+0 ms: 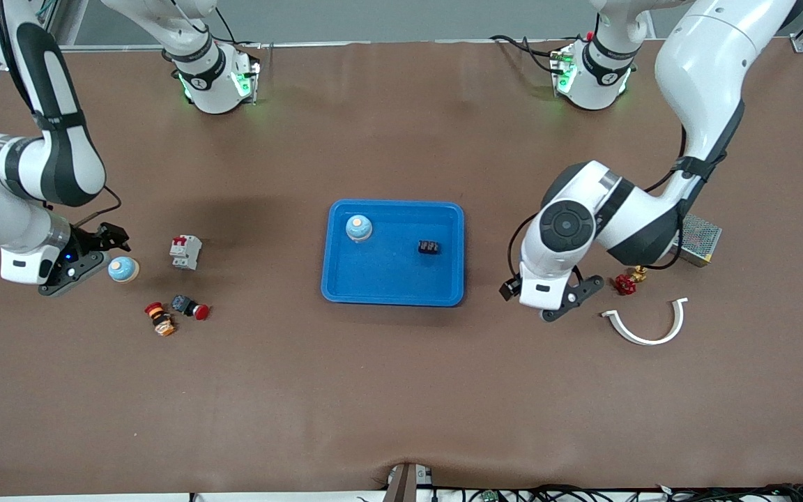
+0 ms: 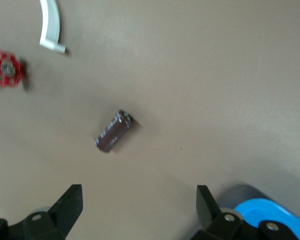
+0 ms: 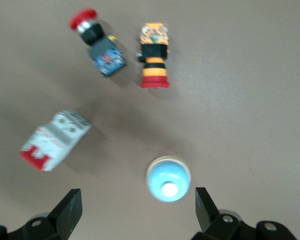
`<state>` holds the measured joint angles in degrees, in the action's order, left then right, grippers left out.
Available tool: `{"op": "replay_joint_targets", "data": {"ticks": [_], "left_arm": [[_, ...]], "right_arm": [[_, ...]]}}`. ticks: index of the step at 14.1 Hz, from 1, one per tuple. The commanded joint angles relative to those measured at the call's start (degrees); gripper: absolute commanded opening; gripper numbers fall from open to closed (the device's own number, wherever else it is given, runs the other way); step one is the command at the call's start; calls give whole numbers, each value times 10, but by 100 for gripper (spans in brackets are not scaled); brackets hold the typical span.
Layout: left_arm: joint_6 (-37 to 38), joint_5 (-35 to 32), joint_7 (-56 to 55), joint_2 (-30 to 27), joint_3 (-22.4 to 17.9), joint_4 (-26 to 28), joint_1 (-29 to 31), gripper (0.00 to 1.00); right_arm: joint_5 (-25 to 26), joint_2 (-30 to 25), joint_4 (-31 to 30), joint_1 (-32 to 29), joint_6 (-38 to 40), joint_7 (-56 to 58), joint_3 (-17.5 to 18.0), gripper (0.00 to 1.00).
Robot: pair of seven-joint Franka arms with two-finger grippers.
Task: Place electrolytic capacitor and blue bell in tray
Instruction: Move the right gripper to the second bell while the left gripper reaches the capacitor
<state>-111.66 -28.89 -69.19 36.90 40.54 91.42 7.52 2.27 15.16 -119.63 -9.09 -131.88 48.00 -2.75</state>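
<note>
Nearest the camera, a yellow-banded pushbutton [image 1: 159, 318] lies by a red-capped switch [image 1: 190, 307]; the right gripper [image 1: 98, 252], fingers spread and empty, hangs beside a blue bell [image 1: 123, 269] on the table. Another blue bell [image 1: 359, 227] and a black part [image 1: 429, 247] sit in the tray [image 1: 346, 279]. The left gripper [image 2: 139, 205], open, hovers over the electrolytic capacitor [image 2: 114, 131] near the tray.

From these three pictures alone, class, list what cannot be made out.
- Capacitor: seen only in the left wrist view; in the front view the left arm hides it.
- Black part in the tray: too small to identify in the front view.
- Metal box: partly covered by the left arm in the front view.
</note>
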Motion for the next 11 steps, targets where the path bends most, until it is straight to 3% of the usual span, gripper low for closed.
{"op": "replay_joint_targets", "data": {"ticks": [1, 3, 7, 11], "left_arm": [[-13, 1, 114, -2, 7, 3, 13, 100], [-47, -1, 165, 1, 4, 14, 30, 100], [-163, -55, 192, -9, 6, 104, 70, 100], [-210, -77, 212, -3, 5, 145, 77, 100]], "right_arm": [[10, 14, -51, -29, -90, 42, 12, 100], [10, 33, -69, -38, -134, 66, 12, 100], [10, 68, -72, -60, -164, 100, 13, 100], [10, 90, -71, -71, -192, 114, 13, 100]]}}
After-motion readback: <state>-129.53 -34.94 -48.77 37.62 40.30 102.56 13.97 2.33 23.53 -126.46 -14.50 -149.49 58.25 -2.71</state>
